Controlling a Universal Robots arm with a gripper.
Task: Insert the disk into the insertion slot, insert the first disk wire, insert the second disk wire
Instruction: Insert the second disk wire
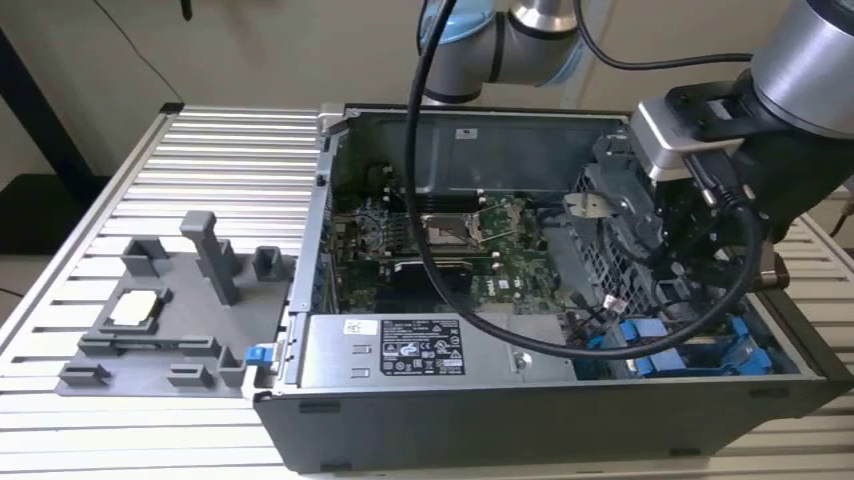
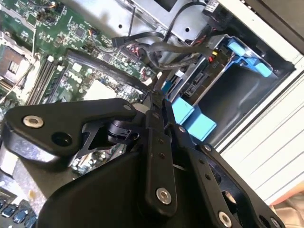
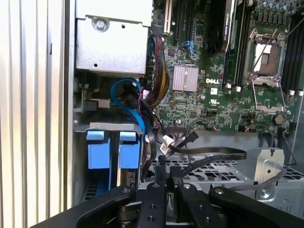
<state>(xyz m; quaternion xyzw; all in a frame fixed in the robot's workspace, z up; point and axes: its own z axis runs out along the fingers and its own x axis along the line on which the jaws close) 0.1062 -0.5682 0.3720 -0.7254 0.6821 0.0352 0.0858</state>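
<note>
Inside the open computer case, the disk sits in the insertion slot (image 3: 108,126) at the case's corner, and its bright blue carrier (image 3: 129,149) (image 2: 192,118) (image 1: 694,355) shows end-on beside a second blue carrier (image 3: 99,149). My gripper (image 3: 169,172) (image 2: 156,97) (image 1: 674,300) hangs over the drive cage beside that bay. Its black fingers are drawn together on the end of a flat black disk wire (image 3: 213,154) (image 2: 104,66). The wire runs away across the cage toward the motherboard. A white-tagged connector (image 3: 166,141) lies just beyond the fingertips.
The grey labelled power-supply box (image 1: 414,350) (image 3: 111,42) fills the case's near side. The motherboard (image 1: 454,240) lies in the middle, crossed by the arm's own black cable (image 1: 434,250). A grey fixture (image 1: 160,320) stands on the slatted table (image 1: 200,150) at the exterior view's left.
</note>
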